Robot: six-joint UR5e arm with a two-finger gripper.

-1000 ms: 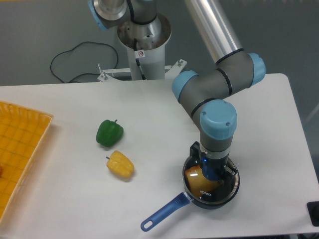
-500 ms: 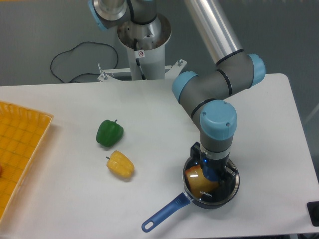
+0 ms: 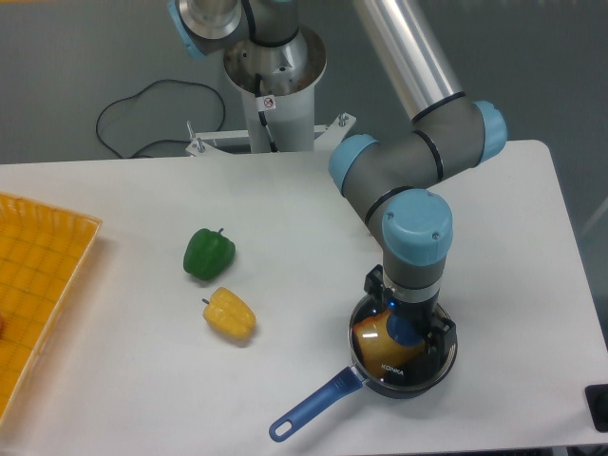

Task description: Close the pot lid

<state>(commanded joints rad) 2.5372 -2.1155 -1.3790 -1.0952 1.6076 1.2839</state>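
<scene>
The dark pot [image 3: 407,389] stands near the table's front right, its long blue handle [image 3: 313,407] pointing front-left. The clear glass pot lid [image 3: 388,367] lies flat on the pot's rim, and something orange shows through the glass. The lid's blue knob [image 3: 404,332] is visible at its centre. My gripper [image 3: 407,328] points straight down over the lid, with its fingers apart on either side of the knob. The wrist hides the back of the lid.
A green bell pepper [image 3: 209,254] and a yellow bell pepper [image 3: 230,314] lie left of the pot. An orange tray [image 3: 38,285] sits at the table's left edge. The arm's base [image 3: 274,85] and a black cable [image 3: 142,114] are at the back.
The fingers have spread away from the blue knob, which now shows round between them. The lid stays on the pot. The pot has barely shifted.
</scene>
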